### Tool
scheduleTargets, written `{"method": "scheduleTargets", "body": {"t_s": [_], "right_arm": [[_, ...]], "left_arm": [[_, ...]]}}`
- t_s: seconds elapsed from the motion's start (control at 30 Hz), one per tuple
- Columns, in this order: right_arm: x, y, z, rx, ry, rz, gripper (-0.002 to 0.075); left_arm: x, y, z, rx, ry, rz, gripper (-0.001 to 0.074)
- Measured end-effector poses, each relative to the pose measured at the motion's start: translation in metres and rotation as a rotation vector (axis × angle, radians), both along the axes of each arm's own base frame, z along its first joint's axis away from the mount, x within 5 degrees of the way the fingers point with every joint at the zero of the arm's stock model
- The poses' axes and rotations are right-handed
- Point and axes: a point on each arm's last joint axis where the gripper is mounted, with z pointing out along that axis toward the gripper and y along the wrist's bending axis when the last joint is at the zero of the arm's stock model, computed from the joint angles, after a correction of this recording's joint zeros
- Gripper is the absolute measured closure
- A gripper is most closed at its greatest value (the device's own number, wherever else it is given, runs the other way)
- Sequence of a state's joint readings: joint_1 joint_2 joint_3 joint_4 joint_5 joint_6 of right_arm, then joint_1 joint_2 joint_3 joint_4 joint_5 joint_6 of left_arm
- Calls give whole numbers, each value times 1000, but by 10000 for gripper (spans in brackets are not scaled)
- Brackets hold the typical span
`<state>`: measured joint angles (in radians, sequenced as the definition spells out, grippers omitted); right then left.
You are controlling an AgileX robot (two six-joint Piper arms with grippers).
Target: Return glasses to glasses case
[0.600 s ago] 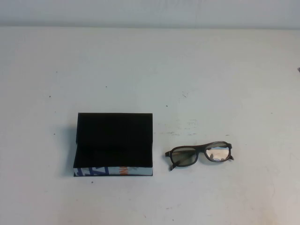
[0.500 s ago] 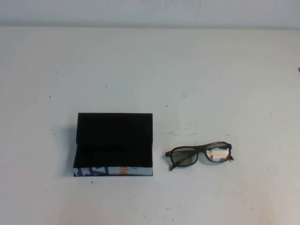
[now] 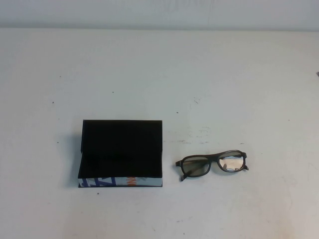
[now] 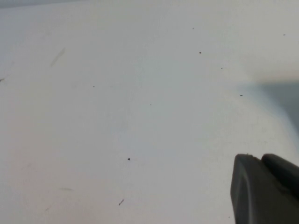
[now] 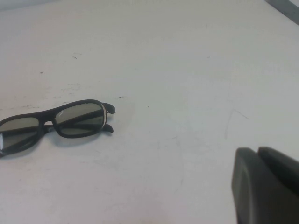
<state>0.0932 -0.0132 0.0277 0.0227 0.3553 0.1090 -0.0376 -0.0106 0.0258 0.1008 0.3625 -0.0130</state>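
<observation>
The glasses case (image 3: 122, 149) lies open at the table's front left, its black lining showing and its white printed edge (image 3: 144, 182) facing me. Just to its right, the dark thick-rimmed glasses (image 3: 212, 164) rest on the table, apart from the case. The right wrist view also shows the glasses (image 5: 56, 123), well away from my right gripper (image 5: 257, 151), which is shut on nothing. My left gripper (image 4: 259, 159) hovers over bare table, fingers together and empty. Neither arm appears in the high view.
The white table (image 3: 159, 69) carries small dark specks and scuff marks. A grey wall runs along its far edge (image 3: 159, 27).
</observation>
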Motion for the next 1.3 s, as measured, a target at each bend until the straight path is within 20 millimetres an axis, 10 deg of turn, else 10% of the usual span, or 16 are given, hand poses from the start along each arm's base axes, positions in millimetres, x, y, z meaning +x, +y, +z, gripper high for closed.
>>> {"method": "scheduleTargets", "body": {"t_s": [0.5,0.9,1.3], "right_arm": [[3,-2,11,-27,-129,-13,737],[3,-7,41,412,-412,-100,737],[12,32,110,355,294,214,737]], "left_arm": [[0,0,0,0,2,0,735],[0,0,0,0,2,0,735],[0,0,0,0,2,0,735]]}}
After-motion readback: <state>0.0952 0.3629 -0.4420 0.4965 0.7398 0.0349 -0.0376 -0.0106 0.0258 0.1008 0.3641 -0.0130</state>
